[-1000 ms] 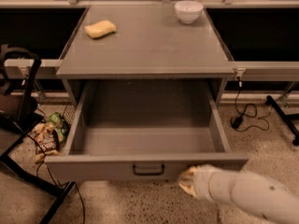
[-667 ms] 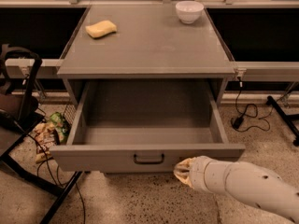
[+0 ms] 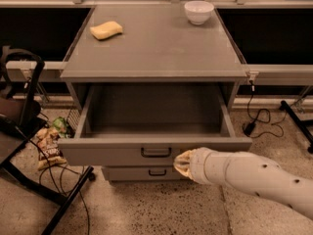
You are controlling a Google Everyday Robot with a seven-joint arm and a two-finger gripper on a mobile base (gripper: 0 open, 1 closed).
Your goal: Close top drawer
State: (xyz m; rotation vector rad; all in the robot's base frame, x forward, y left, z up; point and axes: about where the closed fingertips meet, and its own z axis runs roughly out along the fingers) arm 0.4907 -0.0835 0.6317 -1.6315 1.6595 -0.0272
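Observation:
The top drawer point(image 3: 122, 153) of the grey cabinet stands partly pulled out, its inside empty. Its flat front panel carries a small black bar handle point(image 3: 156, 152) at the centre. My gripper point(image 3: 182, 163) comes in from the lower right on a white arm and sits against the front panel, just right of the handle. A lower drawer front point(image 3: 146, 173) with the same kind of handle shows beneath.
On the cabinet top point(image 3: 156, 48) lie a yellow sponge point(image 3: 106, 30) at the back left and a white bowl point(image 3: 199, 11) at the back right. A black chair frame point(image 3: 24, 131) and snack bags point(image 3: 49, 143) sit on the floor left. Cables point(image 3: 257, 119) lie right.
The drawer has slid back into the cabinet and shows less of its inside. My gripper has moved up and forward with the front panel.

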